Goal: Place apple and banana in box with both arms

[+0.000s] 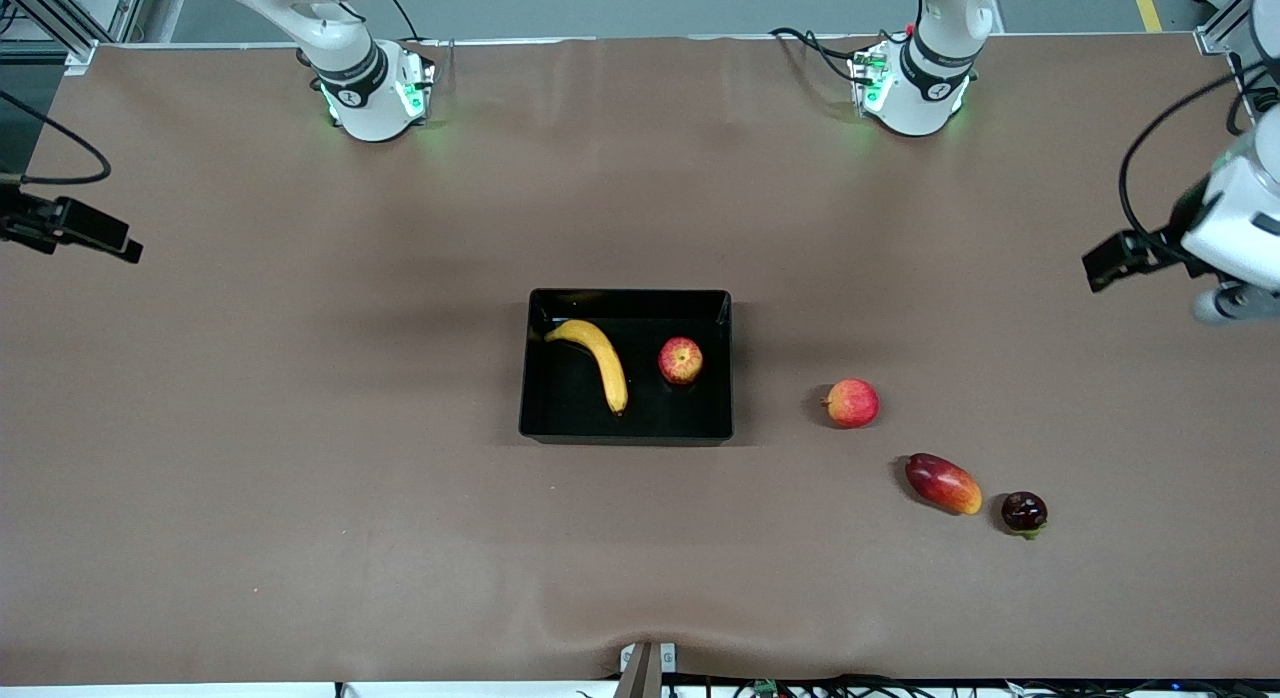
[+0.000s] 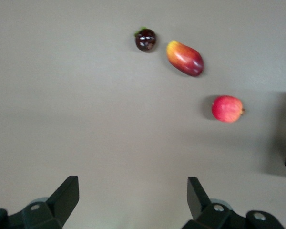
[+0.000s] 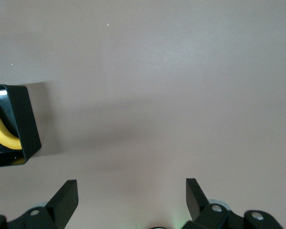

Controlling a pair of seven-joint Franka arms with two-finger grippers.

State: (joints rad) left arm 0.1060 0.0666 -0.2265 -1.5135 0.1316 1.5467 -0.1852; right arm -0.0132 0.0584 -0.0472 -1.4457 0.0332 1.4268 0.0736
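The black box [image 1: 625, 430] sits mid-table. The yellow banana [image 1: 597, 361] and the red apple [image 1: 680, 360] lie inside it, apart from each other. My left gripper [image 2: 133, 185] is open and empty, up over bare table at the left arm's end; its hand [image 1: 1215, 228] shows at the edge of the front view. My right gripper [image 3: 132, 187] is open and empty, up over bare table at the right arm's end. The right wrist view shows a corner of the box [image 3: 24, 124] with part of the banana [image 3: 1, 132].
Outside the box, toward the left arm's end, lie a pinkish-red round fruit [image 1: 852, 403], a red-orange mango [image 1: 943, 483] and a small dark fruit [image 1: 1024, 512]. All three also show in the left wrist view.
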